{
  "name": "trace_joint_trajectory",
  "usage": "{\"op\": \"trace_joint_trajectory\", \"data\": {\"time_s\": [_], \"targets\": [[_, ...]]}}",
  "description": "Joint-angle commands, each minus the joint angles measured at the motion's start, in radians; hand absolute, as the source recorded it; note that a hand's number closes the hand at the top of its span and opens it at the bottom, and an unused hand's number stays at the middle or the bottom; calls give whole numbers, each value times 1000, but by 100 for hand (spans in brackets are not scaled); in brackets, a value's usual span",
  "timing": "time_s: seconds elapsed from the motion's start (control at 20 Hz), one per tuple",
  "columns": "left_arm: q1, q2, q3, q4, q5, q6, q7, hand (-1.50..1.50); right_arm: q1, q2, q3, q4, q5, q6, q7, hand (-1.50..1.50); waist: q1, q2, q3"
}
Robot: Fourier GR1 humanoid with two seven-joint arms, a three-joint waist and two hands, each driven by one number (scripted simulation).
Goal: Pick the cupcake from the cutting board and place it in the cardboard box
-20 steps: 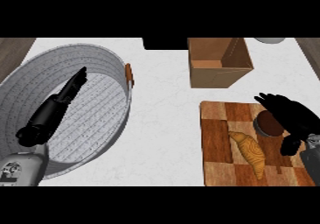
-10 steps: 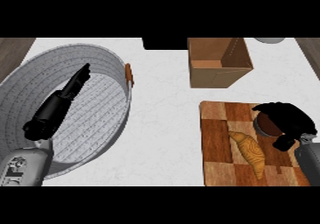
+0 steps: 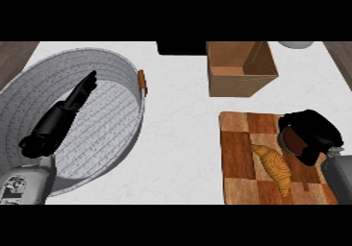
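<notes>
Forearm on the right side comes in grey from the lower right corner, over the board's right edge. Right hand sits at the board's upper right part, back of hand up, fingers arched down and wrapped round the cupcake. Cupcake mostly hidden; only a brown patch shows under the fingers on the hand's left side. Cannot tell if it is lifted or resting on the board. Croissant lies on the board just below-left of the hand, near it, contact unclear.

Left arm reaches up from the lower left corner, slanting up and right over the basket. Left hand is flat and stretched, fingers straight and together, tips toward the basket's far rim, holding nothing. Cannot tell if it touches the basket.

Box stands open-topped on the counter, above the board and apart from it, right of the basket. Orange handle on the basket's right rim.
</notes>
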Motion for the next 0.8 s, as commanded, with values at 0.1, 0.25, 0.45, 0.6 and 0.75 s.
{"op": "trace_joint_trajectory", "data": {"time_s": [0.1,0.25,0.45,0.6,0.75], "targets": [[-27,0,9,-21,8,-11,38,0,-33,73,72,-78,6,-31,-77,150,3,3,6],[-10,-8,-13,-10,8,-25,19,0,-39,226,268,-143,-8,19,-218,150,35,2,6],[-36,-13,-6,21,12,-22,1,0,-92,426,445,-167,-13,60,-286,150,46,8,5],[4,6,4,10,-9,-16,-21,0,-78,444,492,-266,-34,44,-285,150,8,0,5],[-21,-9,9,10,-17,7,10,0,-114,447,475,-440,-60,130,-251,150,-7,-2,5]]}}
